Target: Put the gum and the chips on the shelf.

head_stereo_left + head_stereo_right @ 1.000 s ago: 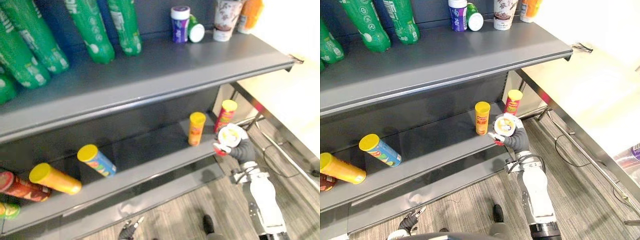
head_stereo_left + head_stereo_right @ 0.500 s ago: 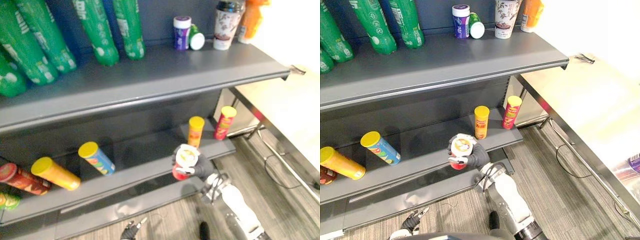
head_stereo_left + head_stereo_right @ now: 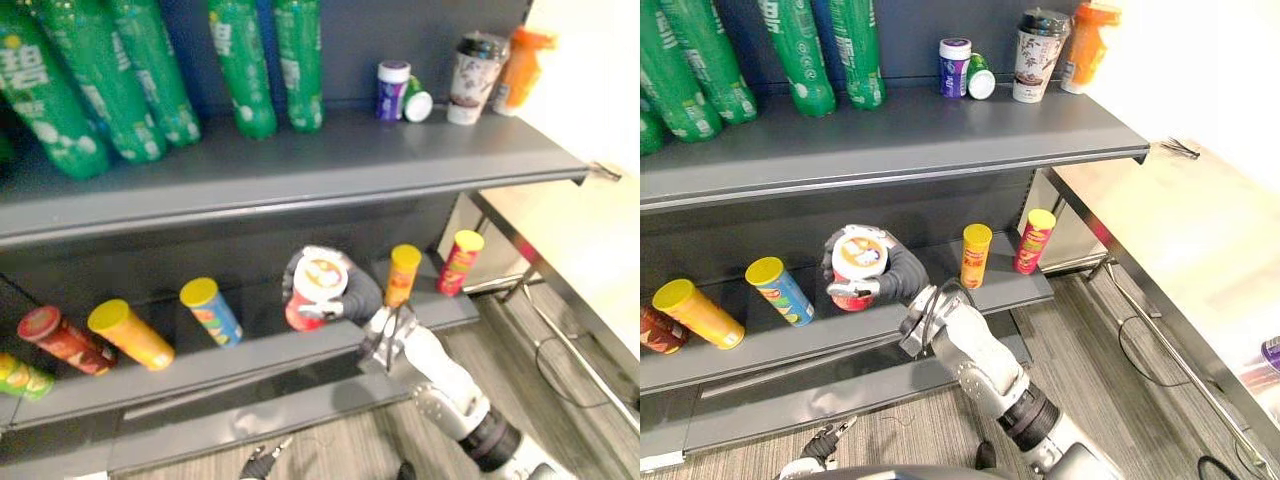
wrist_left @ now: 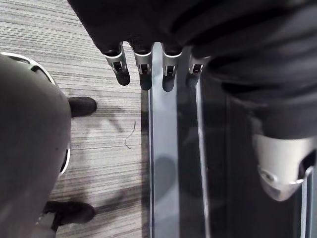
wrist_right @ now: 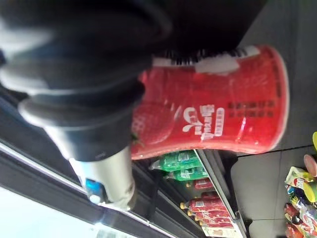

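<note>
My right hand [image 3: 352,296] is shut on a red tub with a white lid [image 3: 314,291], held lid toward me over the lower shelf [image 3: 262,354]. It hangs between a blue chips can with a yellow lid [image 3: 211,311] and an upright orange chips can [image 3: 402,275]. The right wrist view shows the red tub [image 5: 213,114] close up, with strawberry print, past my right hand [image 5: 74,74]. A purple gum tub [image 3: 392,89] stands on the upper shelf [image 3: 330,170]. My left hand [image 4: 143,69] hangs low over the floor with straight fingers, holding nothing.
On the lower shelf also stand a yellow can [image 3: 128,335] and a red can [image 3: 58,340] at left; a pink-red can [image 3: 459,262] stands at right. The upper shelf carries green bottles [image 3: 240,70], a green tub [image 3: 417,104], a cup [image 3: 471,66] and an orange bottle [image 3: 520,68]. A pale counter [image 3: 1180,230] stands to the right.
My right hand has carried the red tub leftward along the lower shelf, from beside the pink-red can to left of the orange one. The camera has shifted as well.
</note>
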Controlling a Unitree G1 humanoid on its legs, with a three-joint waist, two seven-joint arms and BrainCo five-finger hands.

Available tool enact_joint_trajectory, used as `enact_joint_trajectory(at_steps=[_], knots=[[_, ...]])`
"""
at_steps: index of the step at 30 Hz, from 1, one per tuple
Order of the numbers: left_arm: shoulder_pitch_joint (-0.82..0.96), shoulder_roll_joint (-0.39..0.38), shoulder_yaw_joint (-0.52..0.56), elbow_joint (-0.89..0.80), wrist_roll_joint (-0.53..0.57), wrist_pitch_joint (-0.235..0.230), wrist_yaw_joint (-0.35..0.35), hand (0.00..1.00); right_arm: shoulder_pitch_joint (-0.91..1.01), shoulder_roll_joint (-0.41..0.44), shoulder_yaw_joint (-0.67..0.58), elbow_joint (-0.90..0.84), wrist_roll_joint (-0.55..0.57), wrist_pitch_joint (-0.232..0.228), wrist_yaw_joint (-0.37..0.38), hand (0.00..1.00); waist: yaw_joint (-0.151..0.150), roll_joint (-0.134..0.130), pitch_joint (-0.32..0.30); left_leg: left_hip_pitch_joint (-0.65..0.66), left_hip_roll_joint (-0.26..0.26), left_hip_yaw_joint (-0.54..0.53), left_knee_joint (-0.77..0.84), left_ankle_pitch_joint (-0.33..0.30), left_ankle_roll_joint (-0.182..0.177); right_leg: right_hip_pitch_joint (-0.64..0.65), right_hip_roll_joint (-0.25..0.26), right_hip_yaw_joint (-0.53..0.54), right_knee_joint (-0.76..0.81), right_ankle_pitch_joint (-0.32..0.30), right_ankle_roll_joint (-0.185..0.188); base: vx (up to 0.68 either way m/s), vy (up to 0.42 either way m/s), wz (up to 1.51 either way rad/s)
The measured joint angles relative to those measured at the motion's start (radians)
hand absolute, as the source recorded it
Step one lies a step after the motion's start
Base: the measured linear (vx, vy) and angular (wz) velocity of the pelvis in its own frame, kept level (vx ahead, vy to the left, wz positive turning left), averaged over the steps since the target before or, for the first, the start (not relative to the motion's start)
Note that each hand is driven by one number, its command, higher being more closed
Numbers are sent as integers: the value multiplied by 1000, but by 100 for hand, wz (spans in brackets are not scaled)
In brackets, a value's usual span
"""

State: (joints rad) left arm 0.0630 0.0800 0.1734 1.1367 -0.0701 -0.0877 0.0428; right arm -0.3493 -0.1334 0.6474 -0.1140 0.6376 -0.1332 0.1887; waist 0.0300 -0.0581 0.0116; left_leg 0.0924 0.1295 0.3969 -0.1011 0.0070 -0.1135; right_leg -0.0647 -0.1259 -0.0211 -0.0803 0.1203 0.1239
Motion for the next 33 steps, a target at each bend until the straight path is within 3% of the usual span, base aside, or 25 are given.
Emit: enact_joint_trajectory(at_steps=[8, 13, 15, 20, 26, 33], knots=[[1, 2, -10, -5, -2, 11, 15, 0, -198, -5, -61, 12, -2, -1, -84, 100, 0, -2, -1, 13, 3, 7, -1, 10, -2, -1, 8, 7, 14, -5, -6, -18, -18, -3], [-7, 13, -65, -25, 3, 4, 31, 0, -301, -59, -143, 51, 0, -4, -130, 100, 1, -8, -5, 11, 7, 7, -1, 14, -11, -3, 14, 6, 13, -14, -9, 0, 0, 0], [0, 15, -65, -32, 0, 47, 27, 0, -350, -82, -168, 58, -1, -1, -138, 100, 1, -8, -5, 12, 12, 11, -1, 16, -11, -4, 17, 8, 13, -13, -9, 5, -17, -8], [9, 14, -26, -34, -10, 42, 19, 0, -553, -128, -251, 264, -9, 1, -184, 100, 7, -12, -6, 6, 25, 26, -1, 20, -17, -19, 32, 20, 9, -2, -18, 12, -24, -8], [10, 11, -8, -33, -35, 42, 18, 0, -673, -258, -254, 393, -8, 36, -185, 100, 9, -13, -6, -3, 39, 26, -1, 23, -22, -18, 48, 16, -11, 8, -26, 27, -19, -1], [9, 10, -9, -33, -38, 41, 5, 0, -724, -283, -285, 490, -8, 62, -185, 100, 8, -13, 0, -7, 45, 21, -1, 23, -24, -14, 52, 8, -22, 8, -26, 0, 0, 0]])
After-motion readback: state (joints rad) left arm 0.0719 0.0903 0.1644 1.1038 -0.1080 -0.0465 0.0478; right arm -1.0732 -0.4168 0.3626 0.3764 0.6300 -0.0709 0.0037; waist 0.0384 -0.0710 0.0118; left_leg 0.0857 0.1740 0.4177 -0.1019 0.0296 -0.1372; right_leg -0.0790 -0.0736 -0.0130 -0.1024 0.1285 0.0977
